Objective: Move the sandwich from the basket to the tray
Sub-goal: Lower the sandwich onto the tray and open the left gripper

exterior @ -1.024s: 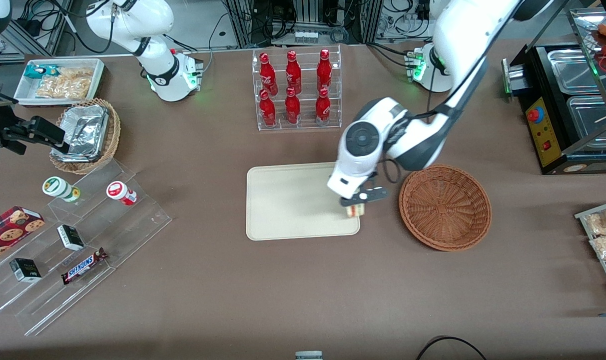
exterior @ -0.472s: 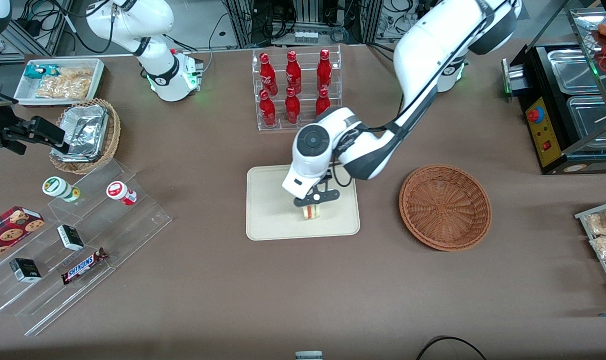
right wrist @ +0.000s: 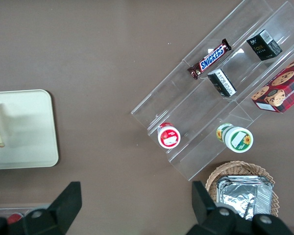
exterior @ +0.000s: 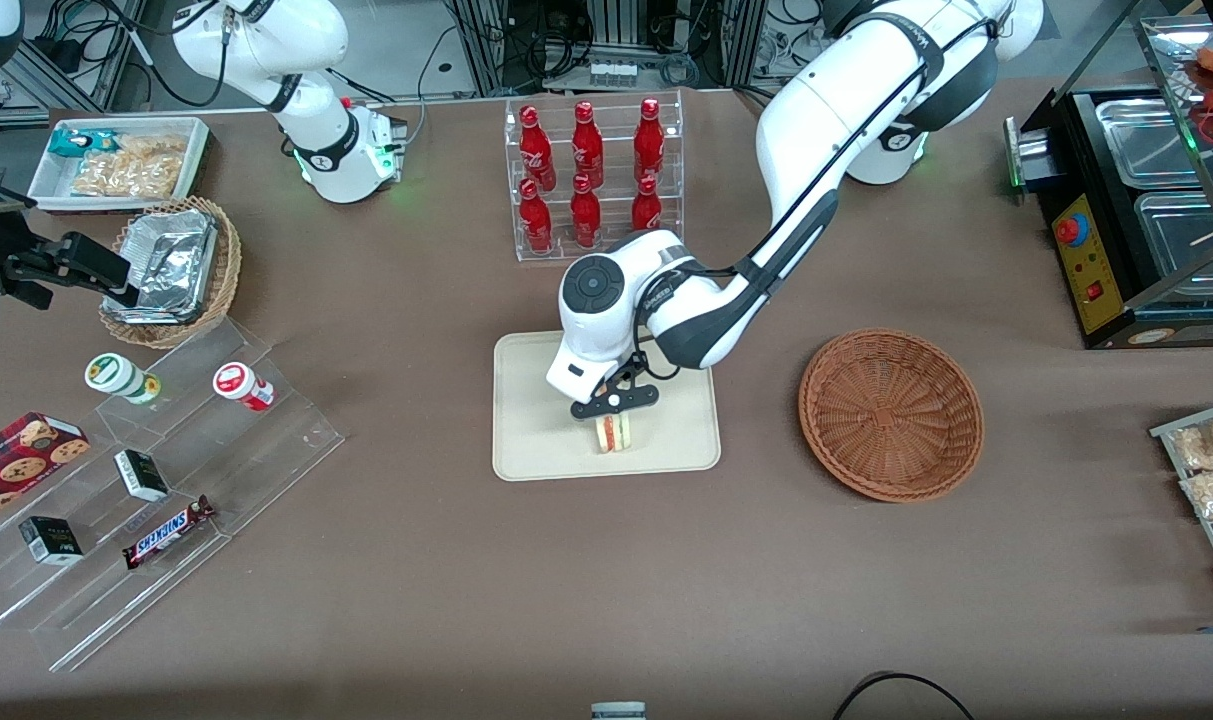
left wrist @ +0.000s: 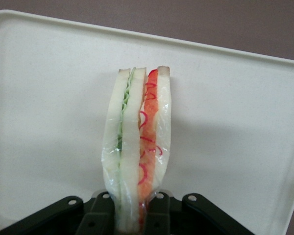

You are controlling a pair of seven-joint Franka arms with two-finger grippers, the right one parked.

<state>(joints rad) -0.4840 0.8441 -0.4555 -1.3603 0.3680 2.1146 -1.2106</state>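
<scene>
Front view: gripper (exterior: 614,412) jaws clamp sandwich (exterior: 613,433) upright over tray (exterior: 536,440)

The tray (exterior: 541,440) lies mid-tabletop (exterior: 606,580), with the basket (exterior: 891,414) beside it toward the working arm's end, apart from it. The tool (exterior: 614,402) hangs over the tray, closed on the sandwich (exterior: 613,433), which stands on edge on the tray's part nearer the front camera. The bottle rack (exterior: 591,175) stands farther from that camera than the tray.

L arm bent low, gripper (exterior: 614,402) pointing down, fingers clamped.
</scene>
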